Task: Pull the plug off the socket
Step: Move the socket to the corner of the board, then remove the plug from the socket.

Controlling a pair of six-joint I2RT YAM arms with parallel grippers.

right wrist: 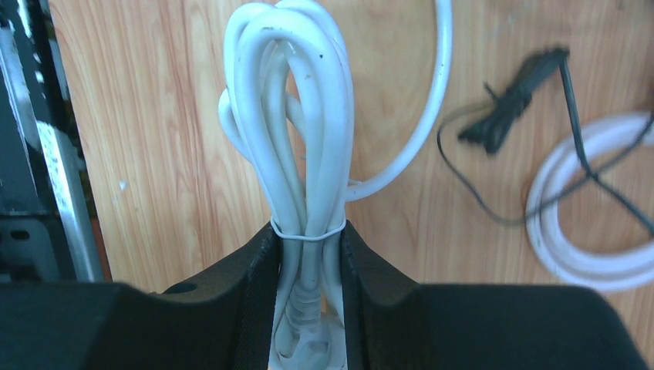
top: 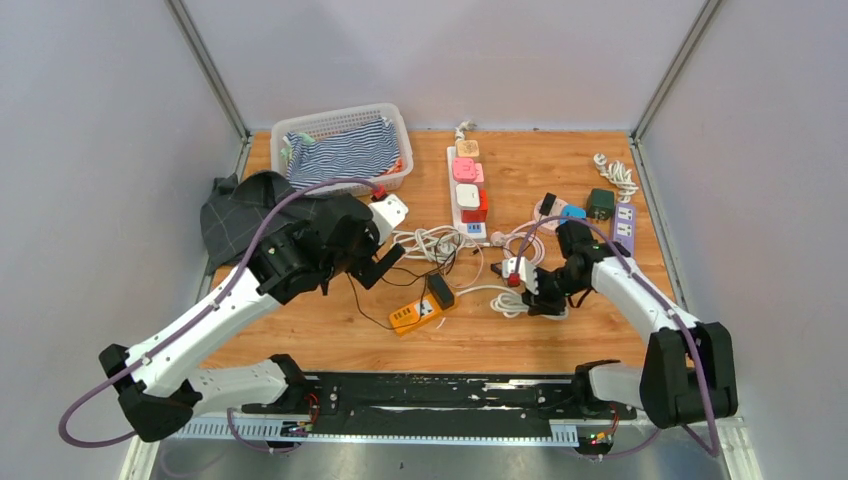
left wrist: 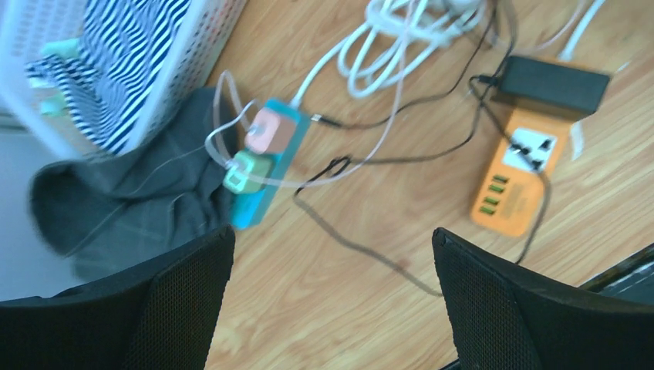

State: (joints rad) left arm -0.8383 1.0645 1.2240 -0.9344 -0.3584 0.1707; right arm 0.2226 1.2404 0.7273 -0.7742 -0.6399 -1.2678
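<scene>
My right gripper (right wrist: 306, 231) is shut on a white plug (right wrist: 308, 347) and the tied bundle of its white cable (right wrist: 289, 116). In the top view this gripper (top: 532, 287) sits right of centre, beside coils of white cable. Whether the plug is seated in a socket is hidden. My left gripper (left wrist: 332, 254) is open and empty above bare wood, its fingers (left wrist: 177, 301) wide apart. It also shows in the top view (top: 385, 262). An orange power strip (left wrist: 513, 181) with a black adapter (left wrist: 551, 81) lies ahead of it to the right.
A teal strip with pink and green plugs (left wrist: 266, 166) lies against a dark cloth (left wrist: 131, 208). A white basket of striped cloth (top: 340, 120) stands at the back left. A long white power strip (top: 467, 190) and a purple strip (top: 623, 228) lie at the back. Loose cables (top: 430, 245) cross the middle.
</scene>
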